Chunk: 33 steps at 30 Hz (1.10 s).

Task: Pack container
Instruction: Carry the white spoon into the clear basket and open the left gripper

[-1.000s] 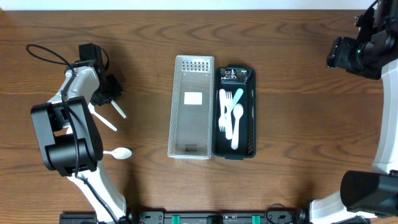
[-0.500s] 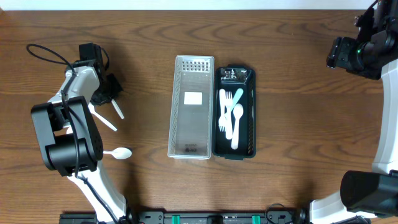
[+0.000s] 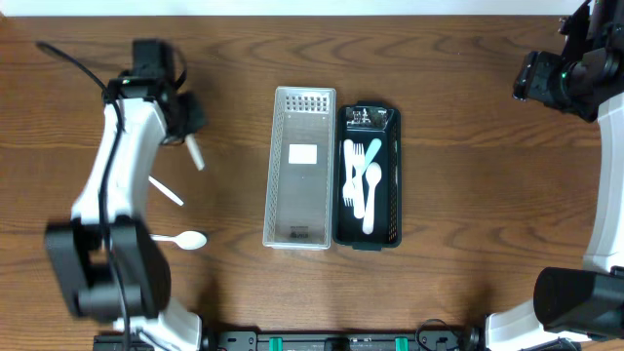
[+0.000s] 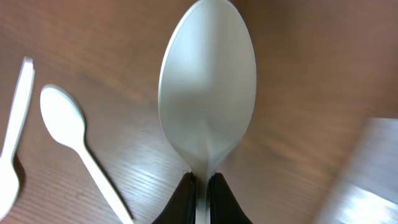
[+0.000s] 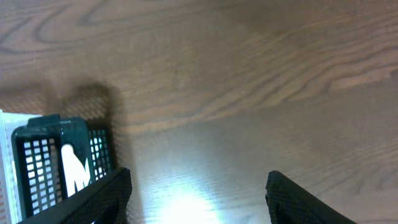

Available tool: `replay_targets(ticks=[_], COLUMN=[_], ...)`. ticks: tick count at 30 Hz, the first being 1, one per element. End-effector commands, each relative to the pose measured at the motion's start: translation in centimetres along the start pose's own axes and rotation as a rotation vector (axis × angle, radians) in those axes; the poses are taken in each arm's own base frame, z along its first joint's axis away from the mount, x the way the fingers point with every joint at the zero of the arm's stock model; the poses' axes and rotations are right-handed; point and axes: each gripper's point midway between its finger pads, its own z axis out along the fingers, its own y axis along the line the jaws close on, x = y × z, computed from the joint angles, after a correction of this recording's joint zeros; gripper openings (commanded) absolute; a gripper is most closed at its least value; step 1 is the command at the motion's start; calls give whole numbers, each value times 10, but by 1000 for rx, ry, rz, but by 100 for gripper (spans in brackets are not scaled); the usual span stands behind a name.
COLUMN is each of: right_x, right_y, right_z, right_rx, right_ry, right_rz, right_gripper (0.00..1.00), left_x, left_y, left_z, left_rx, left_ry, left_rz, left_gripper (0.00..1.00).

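A white spoon is gripped by its handle in the closed left gripper. A loose spoon is seen beside it. The green container, well to its right, is in plain view beside a light grey tray. The right gripper is held wide open, empty.

Glossy white plastic spoon, smooth brown wood-grain table, dark green perforated plastic container
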Motion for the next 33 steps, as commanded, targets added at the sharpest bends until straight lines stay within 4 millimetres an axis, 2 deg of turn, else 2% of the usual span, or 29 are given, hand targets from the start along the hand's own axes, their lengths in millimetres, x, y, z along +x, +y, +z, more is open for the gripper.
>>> replay_targets(ticks=[1,4,8,11,16,20,23,27,28,29,33], right_x=[1,0,0,0,0,1,5,5,5,5,5], right_y=[1,1,1,1,1,1,1,1,1,0,0], right_z=[5,5,5,5,5,5,4,4,4,4,4], right_rx=[-3,-4,-4,-4,-4,-3,-1,-1,-1,0,0], right_ry=[7,4,3,3,5,11,23,27,27,27,27], right_rz=[5,1,1,-2,-3,-2,-1,-1,-1,-1,-1], right_gripper=[72,73,72,72,73,72,72,72,72,72,72], left_x=[-6,12,47,76,119,144,153,159,159,159,156], left_y=[-43,-79,-124,-152,-179,-187,-183,-180,-180,-179,-180], left_z=[-69,-98,-108,-98,-60,-22,3,24,26,27,23], left_rx=[90,163,224,237,213,161,118,87,84,82,94], left_ry=[-139,-170,-137,-82,49,141,196,233,236,239,227], left_rz=[93,135,235,328,433,481,487,487,486,486,532], left_gripper=[6,6,5,6,6,6,5,6,8,24,34])
